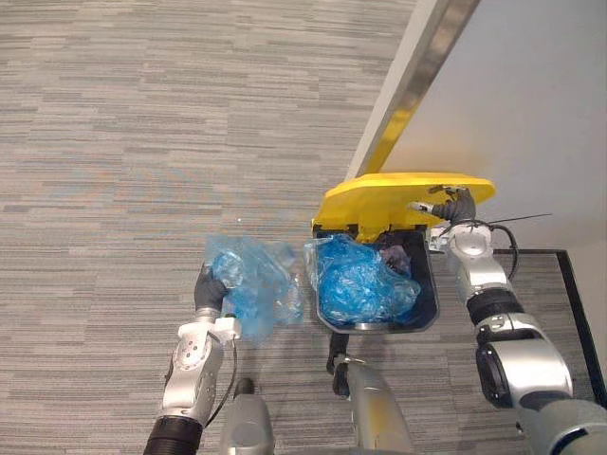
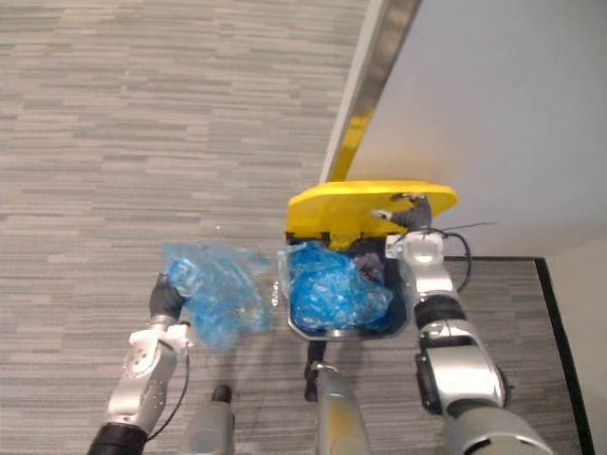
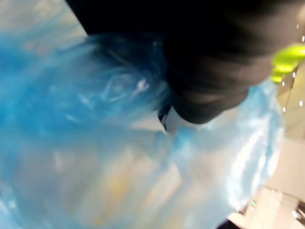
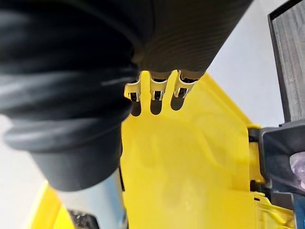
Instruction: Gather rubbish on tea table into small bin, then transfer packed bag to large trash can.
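Left eye view: blue bag (image 1: 248,284) stretches sideways toward bin (image 1: 431,301).

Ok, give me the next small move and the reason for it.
Probably swing the left hand with the blue bag sideways until it is over the open trash can. The right hand props the yellow lid up, and the bag hangs beside the can's rim, not above it.

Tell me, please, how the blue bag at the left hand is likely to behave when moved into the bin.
Probably floppy: the blue bag bunches and sags in crumpled folds by the left hand. Likely light, being thin, see-through film. It may catch on the rim of the trash can.
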You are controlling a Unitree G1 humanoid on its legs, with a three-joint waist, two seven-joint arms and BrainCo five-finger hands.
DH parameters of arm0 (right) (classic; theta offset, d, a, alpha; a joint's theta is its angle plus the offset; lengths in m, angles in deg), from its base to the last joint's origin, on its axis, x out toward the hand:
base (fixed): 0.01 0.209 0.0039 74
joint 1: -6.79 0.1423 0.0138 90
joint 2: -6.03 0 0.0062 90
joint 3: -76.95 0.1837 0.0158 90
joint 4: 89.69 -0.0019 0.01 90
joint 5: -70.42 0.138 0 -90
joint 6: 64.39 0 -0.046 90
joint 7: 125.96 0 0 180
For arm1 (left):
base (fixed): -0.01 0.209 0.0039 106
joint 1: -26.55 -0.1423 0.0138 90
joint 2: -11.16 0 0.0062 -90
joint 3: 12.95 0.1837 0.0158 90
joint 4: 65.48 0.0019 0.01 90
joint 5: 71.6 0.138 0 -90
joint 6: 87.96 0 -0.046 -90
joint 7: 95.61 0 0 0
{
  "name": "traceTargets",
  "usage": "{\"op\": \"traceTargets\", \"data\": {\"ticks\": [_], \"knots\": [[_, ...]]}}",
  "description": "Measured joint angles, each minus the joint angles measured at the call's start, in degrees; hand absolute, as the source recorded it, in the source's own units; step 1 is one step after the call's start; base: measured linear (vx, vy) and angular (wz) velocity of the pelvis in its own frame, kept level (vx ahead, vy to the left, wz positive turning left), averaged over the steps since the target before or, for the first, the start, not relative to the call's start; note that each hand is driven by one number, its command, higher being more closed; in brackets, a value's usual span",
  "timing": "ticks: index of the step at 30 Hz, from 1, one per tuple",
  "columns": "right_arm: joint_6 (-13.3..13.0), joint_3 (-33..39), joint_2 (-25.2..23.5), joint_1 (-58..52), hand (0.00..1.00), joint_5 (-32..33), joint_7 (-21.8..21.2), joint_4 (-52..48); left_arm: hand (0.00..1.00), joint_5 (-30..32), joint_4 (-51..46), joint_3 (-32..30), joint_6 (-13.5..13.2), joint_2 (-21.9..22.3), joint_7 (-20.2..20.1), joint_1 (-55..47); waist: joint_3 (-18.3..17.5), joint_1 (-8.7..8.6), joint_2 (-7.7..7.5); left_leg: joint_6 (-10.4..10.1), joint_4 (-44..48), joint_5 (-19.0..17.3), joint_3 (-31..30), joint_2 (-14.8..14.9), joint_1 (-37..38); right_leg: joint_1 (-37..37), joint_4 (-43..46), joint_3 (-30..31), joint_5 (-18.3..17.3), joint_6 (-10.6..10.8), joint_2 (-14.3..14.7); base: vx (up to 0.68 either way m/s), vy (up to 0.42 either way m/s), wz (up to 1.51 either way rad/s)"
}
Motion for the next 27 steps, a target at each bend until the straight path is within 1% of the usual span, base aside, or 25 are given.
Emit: {"op": "traceTargets", "data": {"ticks": [4,5,7,9,11,14,15,17,20,21,23,24,27], "knots": [[0.01,-0.07,0.69,3.06,0.0,0.53,-0.02,3.25,1.0,-0.02,-3.37,2.27,-0.31,0.06,-0.32,0.12,0.19,-0.28,0.08,0.09,0.3,-0.15,-0.06,-0.01,0.02,0.45,-0.55,-0.04,0.18,-0.27,0.04,0.03,0.012,-0.01],[0.05,-0.3,1.37,3.9,0.0,0.74,-0.02,3.44,1.0,-0.06,-4.39,3.01,-0.41,0.17,-1.01,0.46,0.93,-0.35,0.34,0.08,0.93,-0.43,-0.23,0.03,0.1,0.91,-0.7,-0.17,0.25,-0.37,0.07,0.0,0.0,0.0],[0.05,-0.6,2.82,5.84,0.0,1.75,0.0,3.75,1.0,-0.89,-5.54,6.53,-0.5,0.67,-1.41,2.0,1.77,-0.57,0.83,0.08,1.84,-1.2,-0.35,-0.01,-0.39,0.92,-0.95,-0.13,0.5,-0.34,0.1,0.0,0.0,0.0],[0.05,-0.67,2.89,6.97,0.0,1.78,0.01,3.75,1.0,-1.28,-5.54,9.18,-0.47,0.79,-1.77,3.35,1.89,-1.01,0.98,0.14,2.75,-1.55,-0.46,-0.01,-1.1,0.92,-1.42,-0.18,0.88,0.0,0.16,0.0,0.0,0.0],[0.04,-1.16,2.91,8.36,0.0,1.82,0.03,3.75,1.0,-1.66,-5.51,14.68,-0.41,1.64,-2.16,7.08,2.23,-1.55,1.01,0.22,3.1,-1.66,-0.41,-0.24,-1.34,0.86,-1.51,-0.06,1.08,-0.05,0.02,0.0,0.0,0.0],[0.38,-2.15,2.89,9.54,0.0,2.21,0.09,3.74,1.0,-1.67,-4.56,19.21,-0.5,3.65,-2.19,13.05,2.24,-1.8,1.03,0.2,3.12,-1.65,-0.25,-0.29,-1.36,0.75,-1.51,0.06,1.2,-0.18,0.0,0.01,-0.002,-0.02],[0.75,-2.75,2.88,10.3,0.0,2.22,0.12,3.74,1.0,-1.64,-2.42,20.74,-0.63,5.01,-2.16,16.92,2.35,-2.0,1.17,0.2,3.12,-1.64,0.03,-0.33,-1.35,0.63,-1.51,0.31,1.31,-0.34,0.02,0.02,-0.006,-0.07],[1.7,-3.86,2.76,12.23,0.0,2.22,0.1,3.74,1.0,-1.49,1.3,21.92,-0.63,6.34,-1.84,21.6,2.98,-2.75,1.52,0.21,3.13,-1.64,0.4,-0.51,-1.22,0.55,-1.51,0.76,1.52,-0.62,-0.01,0.01,-0.001,-0.1],[2.34,-5.5,2.52,15.64,0.0,2.17,0.08,3.73,1.0,-1.1,6.47,22.35,-0.46,7.47,-0.61,26.68,4.32,-3.54,1.63,0.24,3.17,-1.65,1.78,-0.71,-1.23,-0.22,-1.52,2.05,2.02,-0.57,0.18,-0.01,-0.005,-0.2],[2.49,-5.65,2.51,17.27,0.0,2.17,0.15,3.73,1.0,-0.89,8.6,22.34,-0.29,7.6,0.52,28.77,4.57,-3.88,1.62,0.27,3.47,-1.67,2.09,-0.84,-2.11,-1.22,-1.68,2.53,2.45,-0.04,0.23,-0.02,-0.021,-0.21],[2.65,-5.77,2.45,18.99,0.0,2.17,0.24,3.73,1.0,-0.01,11.38,22.19,0.04,7.64,1.96,31.38,5.2,-4.26,1.69,0.29,4.14,-1.69,2.21,-0.82,-3.04,-1.61,-2.35,2.7,3.08,-0.08,0.48,-0.02,-0.034,-0.09],[2.65,-6.01,2.39,19.77,0.0,2.17,0.7,2.93,1.0,1.29,13.93,21.78,0.93,7.64,3.54,34.02,6.37,-4.53,1.64,0.28,4.18,-1.69,2.24,-0.75,-3.02,-1.63,-2.34,2.78,3.17,-0.09,0.6,-0.02,-0.052,-0.06],[2.63,-6.06,2.23,20.9,0.0,2.17,1.19,2.3,1.0,2.03,14.78,21.75,1.27,7.62,4.75,36.21,6.78,-4.81,1.54,0.18,4.5,-1.73,2.33,-0.69,-4.04,-2.58,-2.33,2.92,3.34,-0.28,0.73,-0.01,-0.045,-0.03]]}}
